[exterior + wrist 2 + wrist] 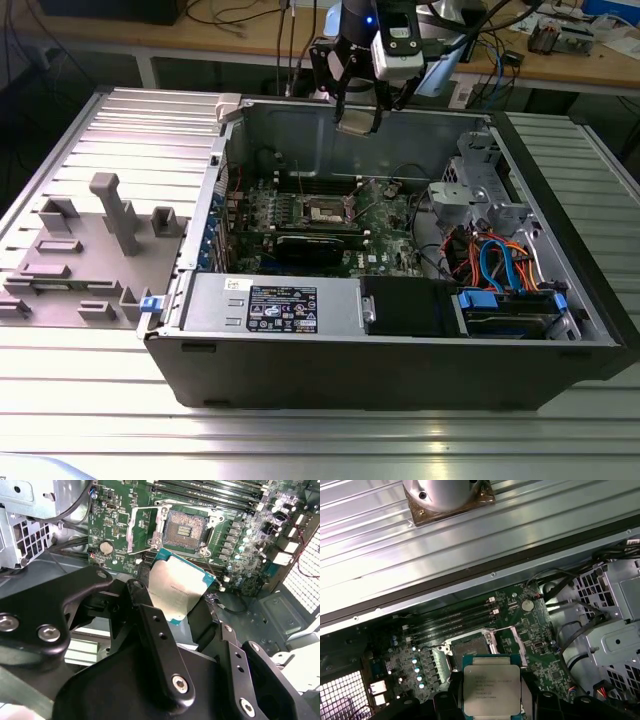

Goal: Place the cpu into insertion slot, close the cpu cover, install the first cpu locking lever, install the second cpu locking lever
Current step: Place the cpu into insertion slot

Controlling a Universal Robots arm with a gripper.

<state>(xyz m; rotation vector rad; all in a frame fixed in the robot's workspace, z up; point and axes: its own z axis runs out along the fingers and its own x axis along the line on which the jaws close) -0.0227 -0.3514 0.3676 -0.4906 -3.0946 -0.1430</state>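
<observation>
Cpu (179, 586) held in the pincer (175, 600), well above insertion slot (182, 528).

The arm (352, 22) comes down from above with its wrist turned downward, and the gripper (357, 118) hangs in the air. In both wrist views its black fingers (146, 607) (451, 692) press on two opposite edges of the chip (179, 587) (491, 690), holding it flat between them.

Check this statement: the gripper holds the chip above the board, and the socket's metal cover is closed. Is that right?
No. The second wrist view shows the cover swung open beside the bare socket. The gripper does hold the chip above the board.
</observation>
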